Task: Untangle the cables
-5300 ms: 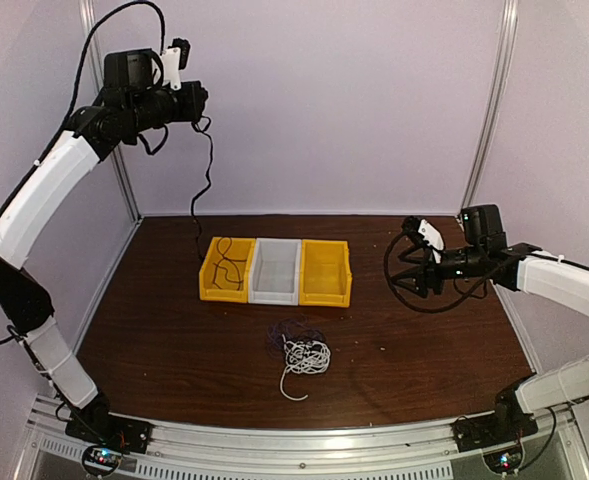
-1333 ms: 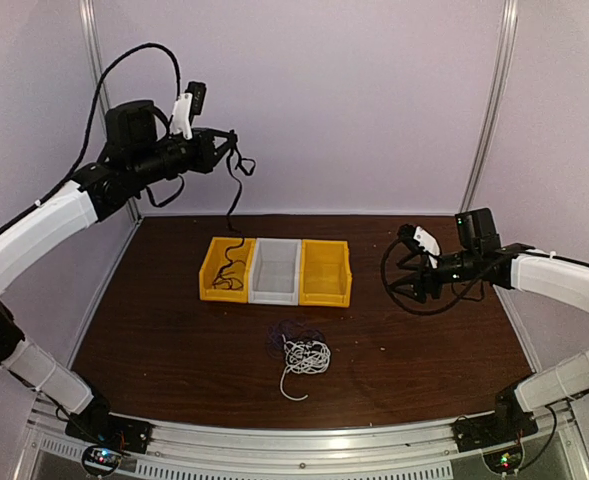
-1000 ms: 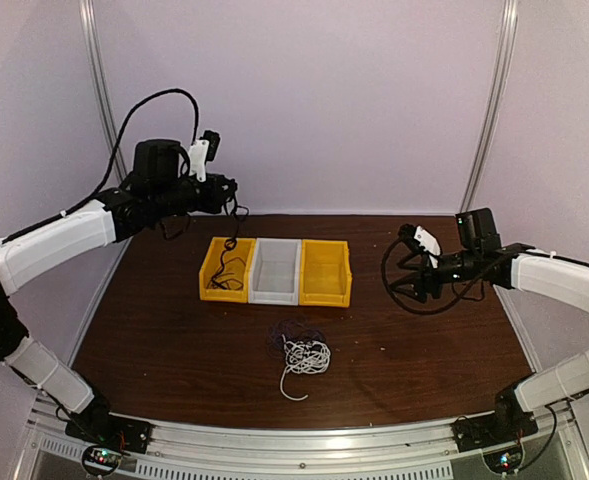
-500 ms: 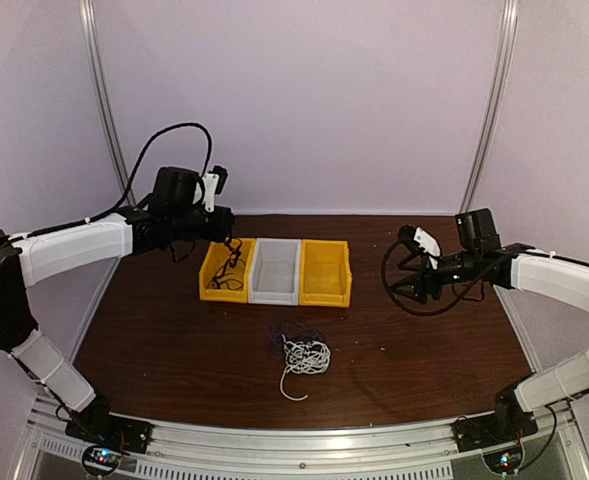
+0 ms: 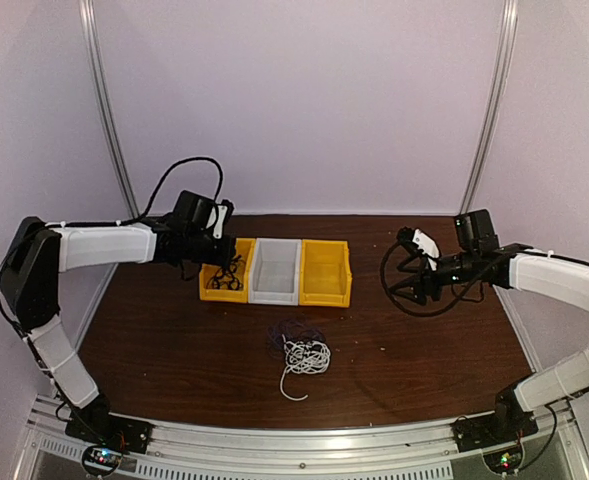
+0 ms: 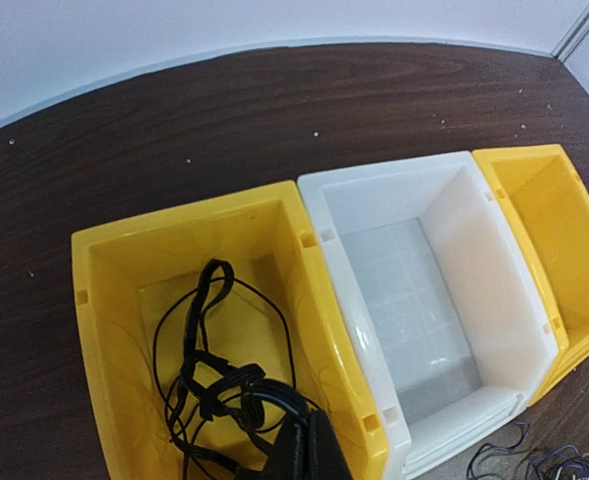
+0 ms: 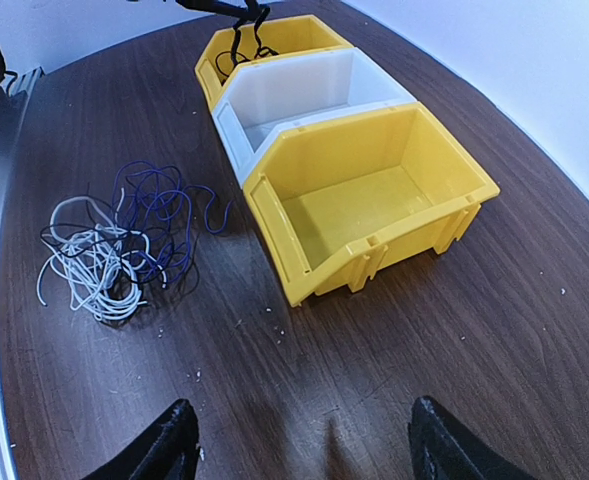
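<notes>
Likely, unless the left fingers (image 6: 312, 452), clamped on the black cable (image 6: 206, 372) low in the yellow bin (image 6: 179, 218), are opened cleanly, a loop is dragged back out; right fingers (image 7: 166, 446) are held apart, tangle (image 5: 304, 353) left on counter (image 5: 174, 340).

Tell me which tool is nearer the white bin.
Left. The left tool hangs over the yellow bin adjoining the white bin, shut on a black cable; the right tool hovers open, past the far yellow bin.

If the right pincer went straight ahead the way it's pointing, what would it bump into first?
Probably the empty yellow bin nearest the open right pincer, though it might scrape the table first. Depth is hard to judge.
</notes>
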### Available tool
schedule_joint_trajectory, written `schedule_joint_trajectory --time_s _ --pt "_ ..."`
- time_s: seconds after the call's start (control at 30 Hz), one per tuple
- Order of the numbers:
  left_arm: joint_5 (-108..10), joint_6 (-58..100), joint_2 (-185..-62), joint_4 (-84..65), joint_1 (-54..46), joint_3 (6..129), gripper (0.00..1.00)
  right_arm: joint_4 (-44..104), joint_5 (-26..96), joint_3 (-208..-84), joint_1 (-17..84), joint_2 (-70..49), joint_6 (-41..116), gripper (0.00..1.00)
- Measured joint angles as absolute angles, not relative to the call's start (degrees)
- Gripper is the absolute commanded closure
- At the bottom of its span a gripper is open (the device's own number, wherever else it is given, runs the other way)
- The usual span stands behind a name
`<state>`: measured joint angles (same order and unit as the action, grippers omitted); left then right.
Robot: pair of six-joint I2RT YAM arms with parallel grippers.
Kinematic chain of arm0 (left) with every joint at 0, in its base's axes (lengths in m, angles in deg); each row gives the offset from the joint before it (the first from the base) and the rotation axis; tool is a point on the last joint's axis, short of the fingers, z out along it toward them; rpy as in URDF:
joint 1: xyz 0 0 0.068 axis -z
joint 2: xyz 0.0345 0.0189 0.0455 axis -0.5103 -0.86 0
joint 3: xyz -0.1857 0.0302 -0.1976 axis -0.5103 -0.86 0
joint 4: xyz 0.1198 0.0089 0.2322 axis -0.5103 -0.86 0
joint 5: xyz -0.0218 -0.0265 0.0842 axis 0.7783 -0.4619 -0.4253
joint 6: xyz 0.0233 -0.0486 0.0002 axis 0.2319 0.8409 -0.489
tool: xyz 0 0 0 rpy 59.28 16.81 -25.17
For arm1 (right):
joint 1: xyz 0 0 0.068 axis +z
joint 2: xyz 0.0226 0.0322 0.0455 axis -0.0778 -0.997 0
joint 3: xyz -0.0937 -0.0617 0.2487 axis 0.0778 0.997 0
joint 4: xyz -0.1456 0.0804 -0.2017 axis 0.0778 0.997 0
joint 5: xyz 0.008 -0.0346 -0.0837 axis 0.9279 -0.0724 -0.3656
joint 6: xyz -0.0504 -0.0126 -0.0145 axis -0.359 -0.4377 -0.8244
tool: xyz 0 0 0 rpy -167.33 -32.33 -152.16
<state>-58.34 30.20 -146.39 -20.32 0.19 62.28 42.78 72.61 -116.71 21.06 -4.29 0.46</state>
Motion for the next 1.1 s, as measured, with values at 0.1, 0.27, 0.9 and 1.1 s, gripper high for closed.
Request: schedule_joint_trajectory --time_s 0.1,0.27,0.9,1.1 --pt "-58.4 30.3 -149.0 -20.7 -0.2 62.5 1.0 42.8 72.6 -116.7 21.1 -4.3 0.4 0.27" --pt "-58.3 30.3 -153.0 -20.7 -0.6 64.6 1.0 42.9 72.6 -116.7 21.1 -4.3 0.2 0.27" --pt "-58.4 30.4 -156.7 -23.7 -0.8 67.9 0.65 43.1 72.6 -116.7 21.1 -4.3 -0.9 0.27" --pt "-60.8 30.5 -152.9 -26.7 -0.8 68.0 0.52 43.1 72.6 -116.7 21.1 -4.3 -0.9 0.27"
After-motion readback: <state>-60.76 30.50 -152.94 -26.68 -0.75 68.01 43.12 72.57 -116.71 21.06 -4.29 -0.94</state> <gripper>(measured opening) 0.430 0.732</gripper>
